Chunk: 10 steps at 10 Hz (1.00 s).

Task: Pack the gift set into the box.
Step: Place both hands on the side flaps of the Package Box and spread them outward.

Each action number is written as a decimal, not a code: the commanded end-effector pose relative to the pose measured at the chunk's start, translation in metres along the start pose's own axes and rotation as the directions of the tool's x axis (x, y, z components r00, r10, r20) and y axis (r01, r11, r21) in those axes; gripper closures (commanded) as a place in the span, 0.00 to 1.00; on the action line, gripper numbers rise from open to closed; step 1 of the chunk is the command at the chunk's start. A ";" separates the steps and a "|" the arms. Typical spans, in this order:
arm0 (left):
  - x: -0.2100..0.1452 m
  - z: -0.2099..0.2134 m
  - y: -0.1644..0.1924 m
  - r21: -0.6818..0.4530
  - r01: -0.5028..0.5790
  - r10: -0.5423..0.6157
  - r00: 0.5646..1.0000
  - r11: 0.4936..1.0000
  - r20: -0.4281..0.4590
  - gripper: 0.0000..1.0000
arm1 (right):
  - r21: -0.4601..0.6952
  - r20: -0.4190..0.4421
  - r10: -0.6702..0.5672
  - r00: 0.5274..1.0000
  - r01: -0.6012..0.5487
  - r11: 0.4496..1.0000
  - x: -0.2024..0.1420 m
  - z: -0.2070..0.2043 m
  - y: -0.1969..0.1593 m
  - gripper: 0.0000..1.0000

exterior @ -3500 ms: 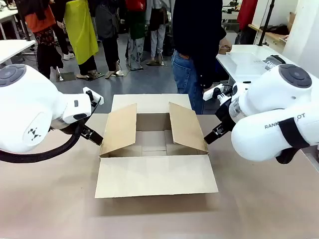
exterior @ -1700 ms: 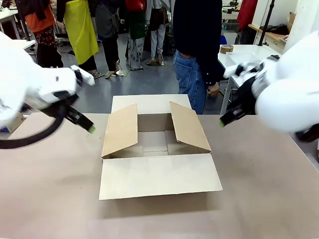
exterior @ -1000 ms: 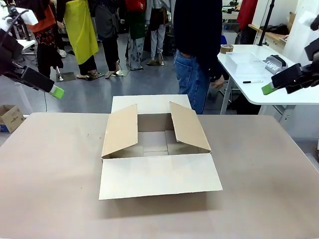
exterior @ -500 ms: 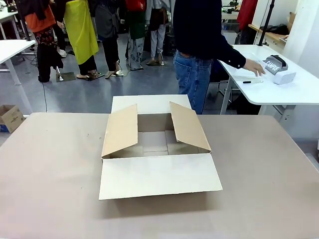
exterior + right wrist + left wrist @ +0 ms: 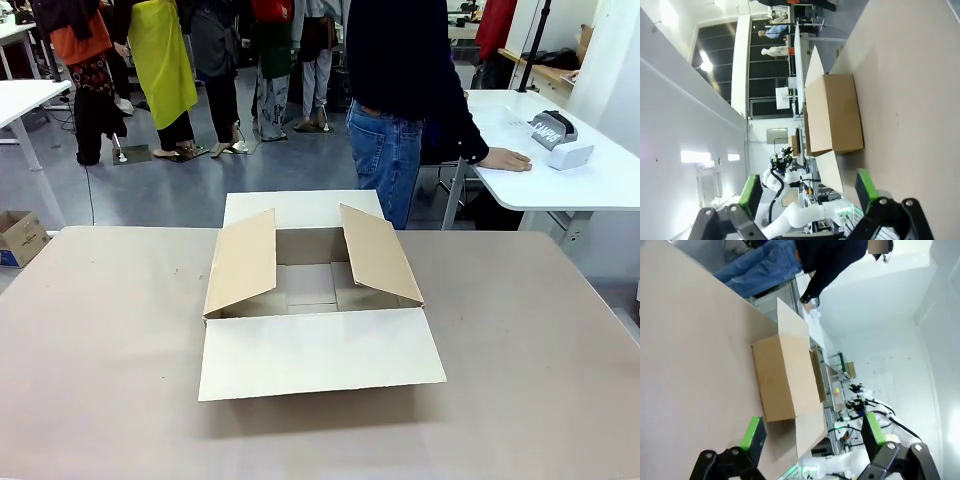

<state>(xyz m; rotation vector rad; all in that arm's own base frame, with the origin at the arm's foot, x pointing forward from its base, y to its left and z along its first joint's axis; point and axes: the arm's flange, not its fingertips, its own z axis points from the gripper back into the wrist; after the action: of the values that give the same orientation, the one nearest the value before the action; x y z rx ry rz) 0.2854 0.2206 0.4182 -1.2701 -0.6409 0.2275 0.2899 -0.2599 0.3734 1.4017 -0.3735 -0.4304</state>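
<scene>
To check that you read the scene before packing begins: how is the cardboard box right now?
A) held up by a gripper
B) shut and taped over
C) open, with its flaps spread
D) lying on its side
C: the box sits upright on the table, with its near flap sticking out above the tabletop, its side flaps raised and its inside showing.

Left gripper (image 5: 811, 420) and right gripper (image 5: 807, 178) are black, green-padded.

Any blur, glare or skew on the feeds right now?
Front view: sharp, evenly lit, soft shadow at the box. Left wrist view: rolled sideways, white backdrop washed out beyond the open left hand. Right wrist view: sideways, lamps glaring, right hand crisp.
</scene>
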 end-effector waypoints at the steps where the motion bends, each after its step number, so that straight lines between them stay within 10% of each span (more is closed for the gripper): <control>1: -0.008 0.017 -0.016 -0.045 0.072 -0.073 0.997 0.996 -0.008 0.00 | -0.020 -0.048 0.060 0.997 -0.061 0.998 -0.009 0.006 0.017 0.00; 2: 0.000 0.000 0.000 0.000 0.000 0.000 1.000 1.000 0.000 0.00 | 0.000 0.000 0.000 1.000 0.000 1.000 0.000 0.000 0.000 0.00; 4: -0.005 -0.067 -0.069 0.104 0.207 -0.189 0.968 0.973 -0.164 0.00 | -0.383 -0.027 0.219 0.975 -0.212 0.899 -0.022 -0.083 0.085 0.00; 7: -0.047 -0.216 -0.139 0.195 0.503 -0.291 0.729 0.842 -0.620 0.00 | -0.559 -0.413 0.480 0.774 -0.632 0.537 -0.084 -0.262 0.180 0.00; 8: -0.062 -0.248 -0.143 0.299 0.584 -0.303 0.714 0.754 -0.631 0.00 | -0.578 -0.489 0.491 0.720 -0.690 0.436 -0.101 -0.302 0.180 0.00; 10: -0.072 -0.270 -0.152 0.261 0.589 -0.337 0.710 0.765 -0.618 0.00 | -0.569 -0.534 0.503 0.680 -0.729 0.381 -0.118 -0.333 0.179 0.00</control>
<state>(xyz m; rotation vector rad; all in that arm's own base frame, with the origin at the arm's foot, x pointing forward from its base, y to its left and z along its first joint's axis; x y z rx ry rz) 0.3405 -0.1054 0.4956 -0.6017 -0.3366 -0.4390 0.3395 0.1343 0.5144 0.4204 -0.3978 0.2934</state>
